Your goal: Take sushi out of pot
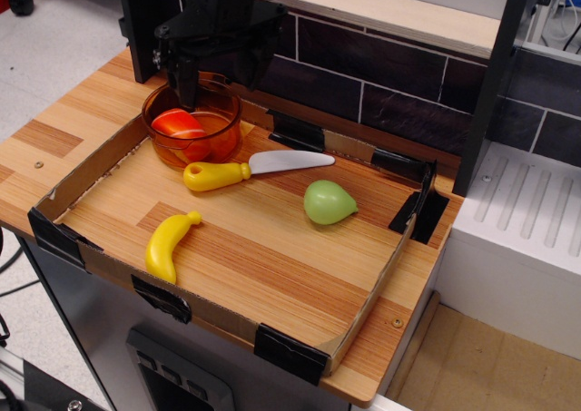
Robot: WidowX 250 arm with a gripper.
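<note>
The sushi (179,123), orange-red on top, lies inside the amber translucent pot (223,136) at the back left of the cardboard tray. My gripper (218,83) hangs just above the pot's back rim with its black fingers (188,89) spread wide and nothing between them. The left finger points down near the pot's back left edge, above the sushi. The gripper body hides part of the pot's far rim.
A toy knife (218,174) with a yellow handle and white blade lies right in front of the pot. A green pear (328,202) sits mid-right and a yellow banana (170,245) front left. Low cardboard tray walls (372,293) ring the board; a dark brick wall (381,66) stands behind.
</note>
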